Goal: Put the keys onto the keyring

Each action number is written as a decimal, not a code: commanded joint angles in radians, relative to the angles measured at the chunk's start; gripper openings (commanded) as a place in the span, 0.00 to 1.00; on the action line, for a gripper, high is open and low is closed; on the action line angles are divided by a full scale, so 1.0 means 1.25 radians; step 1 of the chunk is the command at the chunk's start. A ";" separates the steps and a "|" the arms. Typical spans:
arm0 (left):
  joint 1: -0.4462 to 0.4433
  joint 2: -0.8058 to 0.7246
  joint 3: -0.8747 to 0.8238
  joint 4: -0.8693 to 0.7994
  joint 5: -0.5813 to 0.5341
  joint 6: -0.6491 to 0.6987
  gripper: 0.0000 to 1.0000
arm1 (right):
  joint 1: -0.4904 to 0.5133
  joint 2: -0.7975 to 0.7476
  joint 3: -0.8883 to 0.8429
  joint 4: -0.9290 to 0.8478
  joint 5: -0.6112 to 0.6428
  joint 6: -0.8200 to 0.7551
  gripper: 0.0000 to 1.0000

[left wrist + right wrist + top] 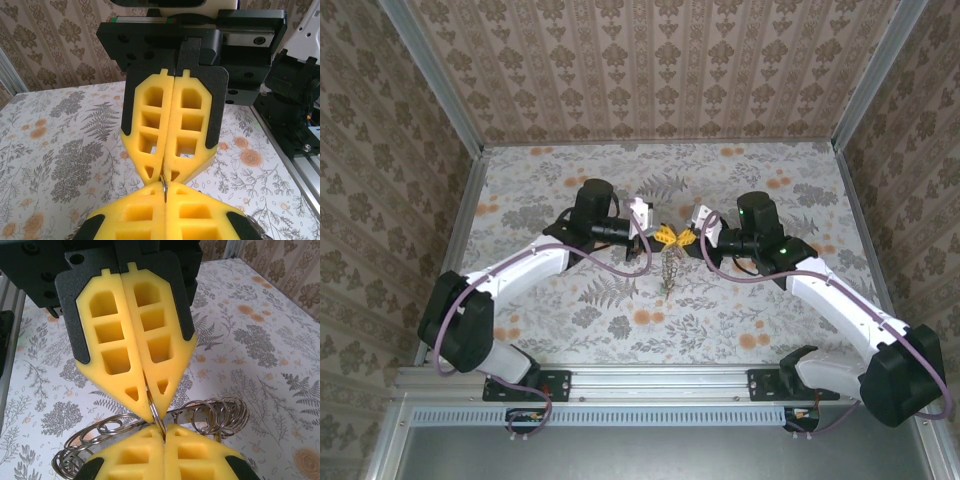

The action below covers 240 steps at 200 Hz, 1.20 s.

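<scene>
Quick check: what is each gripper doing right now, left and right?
Left gripper: shut, pinching the keyring.
Right gripper: shut, pinching the keyring at the same spot.

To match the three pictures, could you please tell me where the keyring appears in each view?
Top external: the keyring dangles centre, below the yellow fingertips.
Left wrist: a thin ring of it, lower centre, between those fingertips.
Right wrist: its loops spread across the bottom.
Shared landmark: the fingertips meeting tip to tip.

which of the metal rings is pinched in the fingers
The upright ring in the middle, clamped by both pairs of yellow fingers; the other rings hang loose below.
</scene>
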 commanded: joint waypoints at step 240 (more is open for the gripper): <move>-0.048 0.037 0.202 -0.408 -0.115 0.249 0.00 | 0.062 -0.051 0.088 -0.107 0.108 -0.053 0.00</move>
